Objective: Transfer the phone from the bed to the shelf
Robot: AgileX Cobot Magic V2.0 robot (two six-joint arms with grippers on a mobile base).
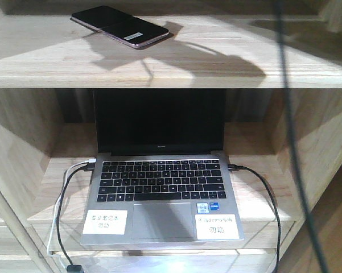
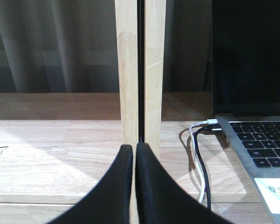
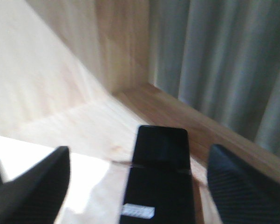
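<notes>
- The left pincer (image 2: 134,154), two black curved fingers pressed together with nothing between them, fills the foot of the left wrist view, just before a pale wooden upright post (image 2: 140,70).
- The right pincer (image 3: 140,186) stands with its dark fingers wide apart, one on each side of the thin glossy black folding phone (image 3: 159,182); neither finger touches it.
- The phone lies flat on the thick pale natural-wood shelf (image 1: 216,60), a crease across its middle and a small white sticker near its closer end, toward the plank's left half in the front view.
- One compartment below sits an open grey laptop with white labels (image 1: 162,193), screen dark.
- A white cable and a black cable (image 2: 201,163) plug into the laptop's left side; another black cable runs from its right.
- Grey curtains (image 3: 223,60) hang behind the shelving.
</notes>
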